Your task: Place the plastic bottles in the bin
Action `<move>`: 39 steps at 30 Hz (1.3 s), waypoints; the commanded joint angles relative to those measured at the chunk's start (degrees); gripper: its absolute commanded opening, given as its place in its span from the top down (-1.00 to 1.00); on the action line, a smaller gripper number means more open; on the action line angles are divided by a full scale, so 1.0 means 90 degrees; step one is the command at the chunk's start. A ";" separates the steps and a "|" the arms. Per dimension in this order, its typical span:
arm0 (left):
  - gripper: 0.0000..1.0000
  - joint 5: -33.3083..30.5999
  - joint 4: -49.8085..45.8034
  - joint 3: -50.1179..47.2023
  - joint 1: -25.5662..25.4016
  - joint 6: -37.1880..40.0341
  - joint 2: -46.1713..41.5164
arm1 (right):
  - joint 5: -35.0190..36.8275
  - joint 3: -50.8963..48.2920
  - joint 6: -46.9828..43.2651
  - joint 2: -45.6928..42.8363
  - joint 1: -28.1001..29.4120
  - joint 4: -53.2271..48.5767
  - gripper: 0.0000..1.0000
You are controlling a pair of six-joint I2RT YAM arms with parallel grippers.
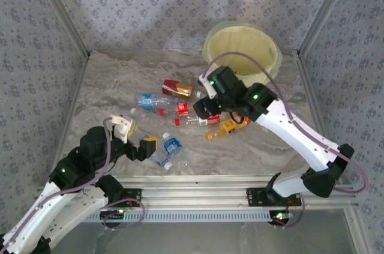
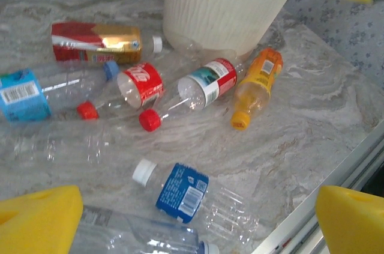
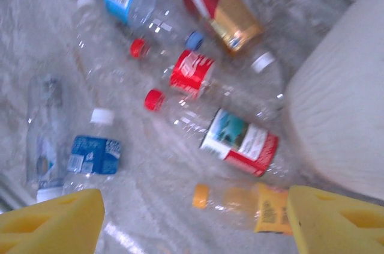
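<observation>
Right gripper [image 3: 195,215], spread and empty, over orange-tinted orange-capped plastic bottle [image 3: 246,203]: pinch across its labelled body, avoiding adjacent red-and-white-labelled clear plastic bottle [image 3: 243,143]; left gripper [image 2: 195,224] likewise spread.

The top external camera looked steeply down from high behind the near edge of the table [image 1: 264,146], taking in its whole top out to the bin [image 1: 241,24]. Both wrist cameras hung low and close, angled across the scattered bottles [image 3: 192,74]. They shared the orange bottle [image 2: 258,86] and the bin's ribbed wall, seen from different angles.
</observation>
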 commanded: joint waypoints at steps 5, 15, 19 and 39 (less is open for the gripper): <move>-0.99 -0.0136 -0.0645 0.0054 -0.0034 -0.0529 0.0062 | -0.0238 -0.0855 0.0978 0.0401 0.0709 0.0877 -0.63; -0.99 0.0170 -0.0495 -0.0212 -0.0037 -0.0360 -0.0170 | -0.0735 -0.1442 0.2177 0.1320 0.0941 0.1801 -0.66; -0.99 0.0303 -0.0420 -0.0254 -0.0024 -0.0353 -0.0226 | -0.0899 -0.1611 0.2573 0.1634 0.0977 0.2176 -0.67; -0.99 0.0342 -0.0397 -0.0301 -0.0025 -0.0343 -0.0377 | -0.0820 -0.1437 0.3419 0.3235 0.1351 0.2981 -0.65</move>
